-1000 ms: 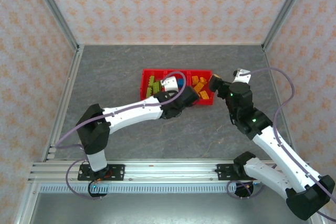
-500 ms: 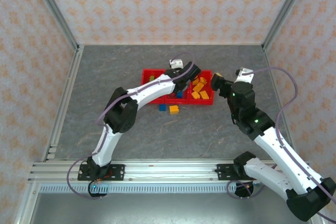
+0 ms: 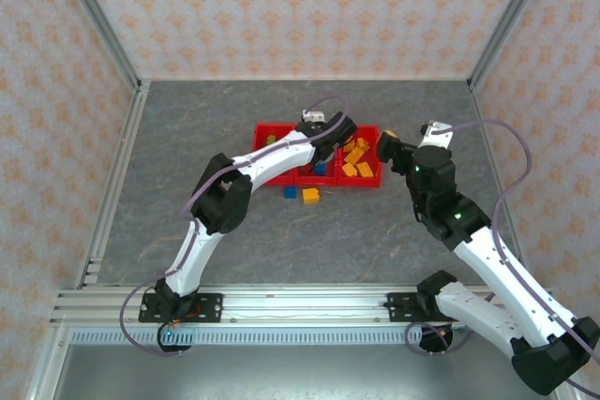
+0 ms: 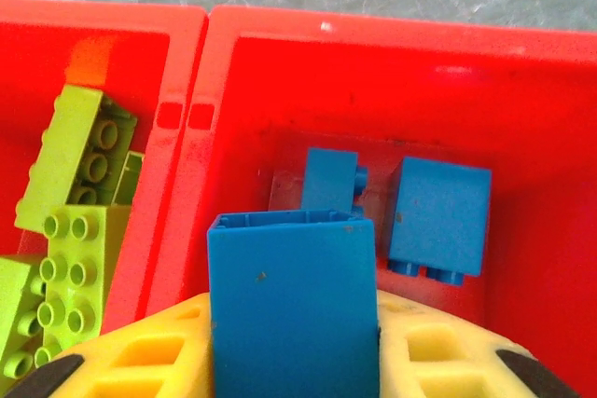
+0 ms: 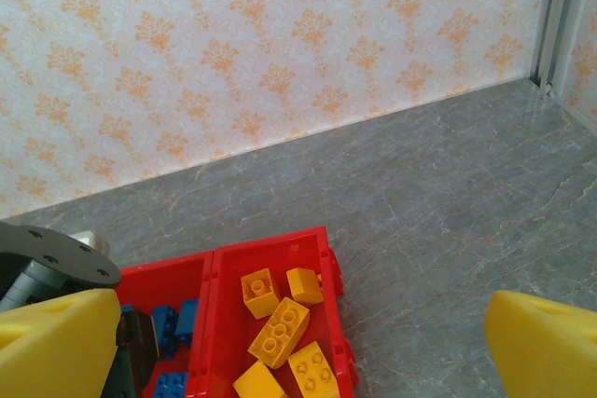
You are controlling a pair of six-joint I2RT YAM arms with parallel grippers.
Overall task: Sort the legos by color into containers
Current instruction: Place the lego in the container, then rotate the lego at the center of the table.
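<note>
The grey stone-patterned tabletop (image 3: 187, 138) carries a bright red plastic tray of three joined bins (image 3: 367, 183), nearer its far edge. Over the middle bin, the left gripper (image 4: 294, 356) is opening its jaws around a blue plastic studded brick (image 4: 289, 277). The right gripper (image 5: 300, 342) hovers at the tray's right end, jaws spread wide, empty. Lime green bricks (image 4: 75, 156) lie in the left bin, blue bricks (image 4: 438, 216) in the middle, orange-yellow bricks (image 5: 280, 328) in the right. A loose blue brick (image 3: 291, 192) and a loose orange-yellow brick (image 3: 310, 196) lie just before the tray's near wall.
</note>
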